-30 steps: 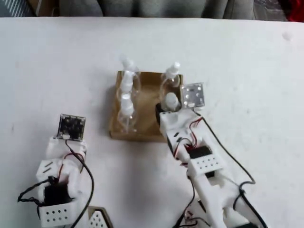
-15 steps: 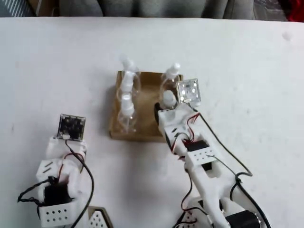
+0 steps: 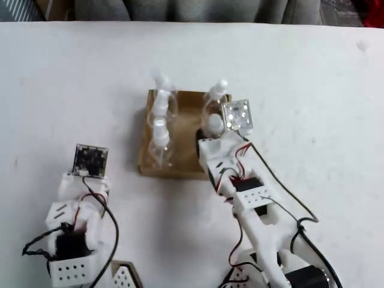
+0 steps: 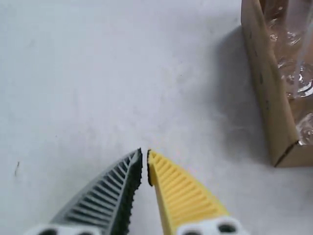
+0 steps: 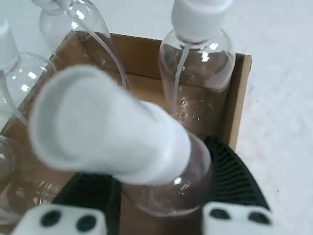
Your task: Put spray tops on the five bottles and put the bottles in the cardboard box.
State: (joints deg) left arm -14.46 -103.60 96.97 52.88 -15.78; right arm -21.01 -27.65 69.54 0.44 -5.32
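The cardboard box sits mid-table. Clear bottles with white spray tops stand in it: three along its left side and one at the far right corner. My right gripper is shut on another capped bottle at the box's near right corner. In the right wrist view this bottle leans between the black fingers, with the far bottle behind it. My left gripper hovers shut and empty over bare table, left of the box.
The left arm rests at the near left of the white table, well apart from the box. Cables trail from both arms near the front edge. Open table surrounds the box on all sides.
My right arm pushed slightly forward with the bottle, bringing it further into the box's near right corner. The left arm stayed still.
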